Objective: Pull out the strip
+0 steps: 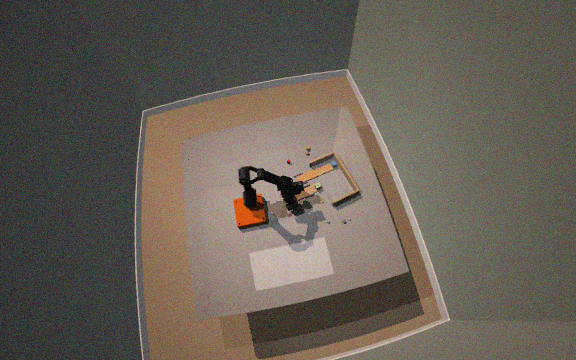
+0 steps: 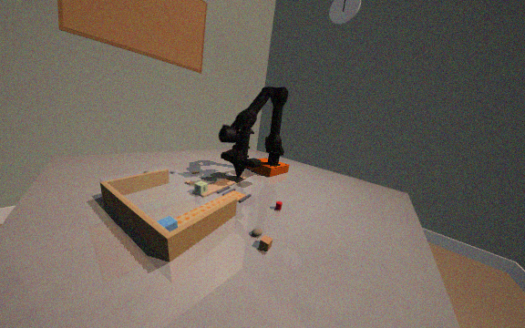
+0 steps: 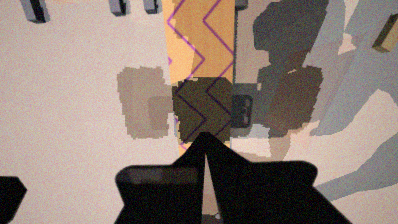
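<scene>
The labelled pale green cube (image 1: 318,186) (image 2: 200,187) sits at the far end of the strip with purple zigzags (image 2: 217,188) (image 3: 202,40); the wrist view does not show the cube. My gripper (image 2: 239,179) (image 3: 204,135) is shut and empty, pointing down at the strip's near end, very low over it or touching it. Its fingertips are hidden in the top view. The orange-dotted strip (image 1: 316,173) (image 2: 203,210) lies beside it, with a plain blue cube (image 1: 334,164) (image 2: 168,223) at its far end.
A three-sided wooden wall (image 1: 348,173) (image 2: 203,224) stands around the far ends. Short dark rails (image 2: 244,198) (image 3: 118,6) flank the strips. A red cylinder (image 1: 288,161) (image 2: 279,206), a small orange-brown cube (image 2: 265,243) and a grey pebble (image 2: 256,232) lie outside the wall.
</scene>
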`<move>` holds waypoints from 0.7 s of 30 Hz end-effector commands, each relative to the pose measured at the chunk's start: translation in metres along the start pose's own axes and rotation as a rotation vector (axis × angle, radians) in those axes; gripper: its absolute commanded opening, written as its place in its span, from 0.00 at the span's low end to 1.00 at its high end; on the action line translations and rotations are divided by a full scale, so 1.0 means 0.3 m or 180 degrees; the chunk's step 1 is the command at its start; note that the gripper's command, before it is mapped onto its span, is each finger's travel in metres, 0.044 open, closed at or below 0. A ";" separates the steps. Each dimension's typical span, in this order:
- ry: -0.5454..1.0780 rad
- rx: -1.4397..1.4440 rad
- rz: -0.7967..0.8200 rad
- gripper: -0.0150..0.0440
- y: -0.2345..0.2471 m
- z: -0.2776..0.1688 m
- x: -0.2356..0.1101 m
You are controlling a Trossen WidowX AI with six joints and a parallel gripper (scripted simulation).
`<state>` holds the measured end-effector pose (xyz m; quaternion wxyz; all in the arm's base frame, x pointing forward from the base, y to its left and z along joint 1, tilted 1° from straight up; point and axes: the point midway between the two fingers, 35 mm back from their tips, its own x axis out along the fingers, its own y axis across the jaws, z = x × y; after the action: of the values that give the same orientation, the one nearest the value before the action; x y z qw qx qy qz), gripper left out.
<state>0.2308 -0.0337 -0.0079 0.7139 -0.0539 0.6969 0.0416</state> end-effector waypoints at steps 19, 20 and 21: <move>0.0084 -0.0002 0.0011 0.25 0.000 -0.098 0.012; 0.0084 -0.0002 0.0011 0.25 0.000 -0.098 0.012; 0.0084 -0.0002 0.0011 0.25 0.000 -0.098 0.012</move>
<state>0.2099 -0.0377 -0.0086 0.7130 -0.0536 0.6979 0.0413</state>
